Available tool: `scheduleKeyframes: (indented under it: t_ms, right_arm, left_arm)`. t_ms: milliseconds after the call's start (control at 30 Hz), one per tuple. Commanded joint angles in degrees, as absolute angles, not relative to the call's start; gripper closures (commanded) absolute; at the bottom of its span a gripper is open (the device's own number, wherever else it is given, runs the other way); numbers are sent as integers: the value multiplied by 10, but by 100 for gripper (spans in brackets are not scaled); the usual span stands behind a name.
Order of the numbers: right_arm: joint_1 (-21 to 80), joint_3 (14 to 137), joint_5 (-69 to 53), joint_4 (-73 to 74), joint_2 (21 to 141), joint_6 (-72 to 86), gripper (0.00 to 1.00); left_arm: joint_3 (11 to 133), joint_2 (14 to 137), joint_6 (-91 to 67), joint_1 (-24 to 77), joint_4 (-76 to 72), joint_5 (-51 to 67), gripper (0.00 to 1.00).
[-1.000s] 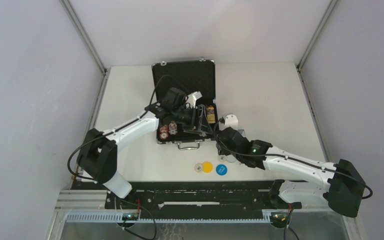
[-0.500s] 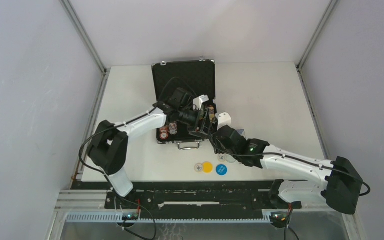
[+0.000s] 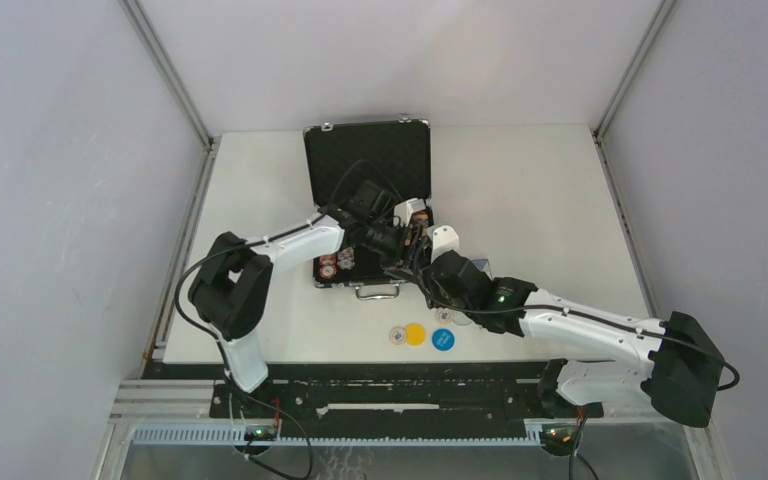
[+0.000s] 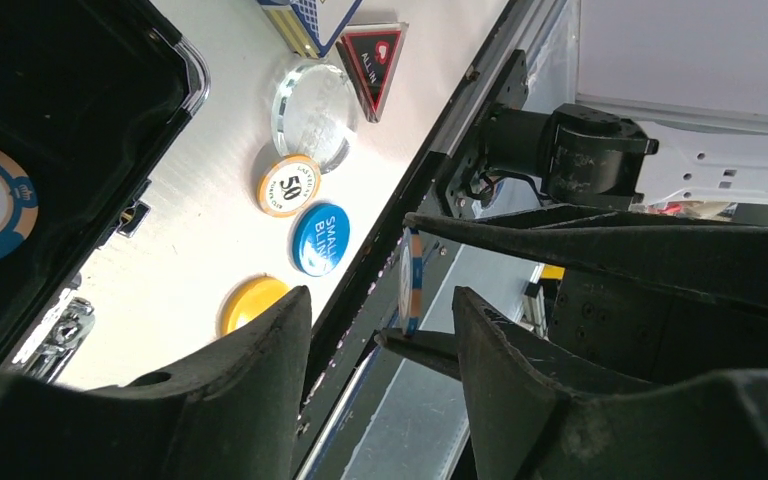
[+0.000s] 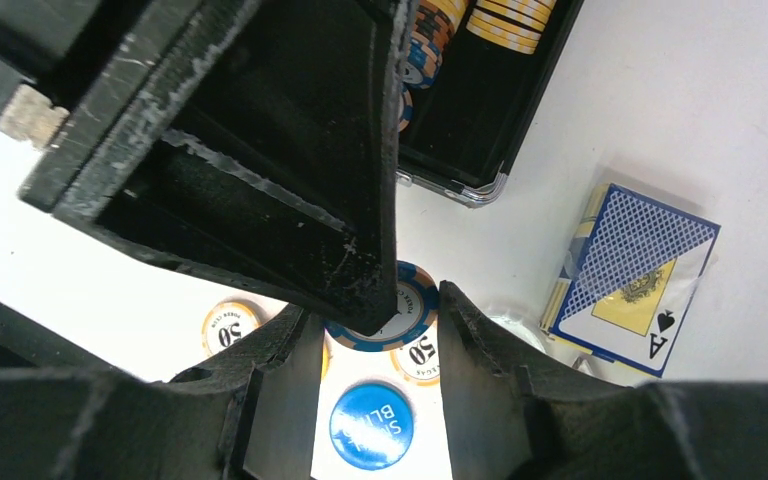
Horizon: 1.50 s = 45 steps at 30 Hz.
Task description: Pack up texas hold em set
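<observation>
1. Blue-and-orange chip sits clamped across its rim in my right gripper, off the table, just outside the open case.
2. My left gripper straddles it, jaws apart, neither pad touching.
3. The chip is edge-on to the left hand, one flat face toward each finger, so I judge a plain squeeze takes it.

White arms, black joints (looped cables)

This is a robotics lab cell. Plain white panels on aluminium struts enclose a white table, with two arms bolted to a rail.
</observation>
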<state>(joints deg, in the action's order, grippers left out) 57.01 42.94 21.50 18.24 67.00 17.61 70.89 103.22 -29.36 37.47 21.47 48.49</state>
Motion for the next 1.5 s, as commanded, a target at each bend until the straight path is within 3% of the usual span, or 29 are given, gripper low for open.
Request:
scheduleKeyframes:
  t_ms: [0,333,533,700,800,1133,1467]
  right_arm:
    - [575,458,211,150,670,165,59]
    - [576,458,210,149,671,165,59]
    - [576,461,214,149,673,164,59]
    - [576,464,212,147,677,163,59]
    - [576,463,211,146,678,163,59]
    - [576,460,227,162,678,170,55]
    - [558,428,207,160,624,152,49]
  left_arm:
    - [754,1038,-271,386,226,506,42]
    - [764,1049,-264,394,232,508,59]
    - [759,1054,-259,395,233,508,64]
    - [756,1058,-254,397,234,510,81]
    - [757,1059,-253,398,235,509,99]
    - [769,1047,-215,395,242,493,100]
    - [724,1020,-185,308,150,470,100]
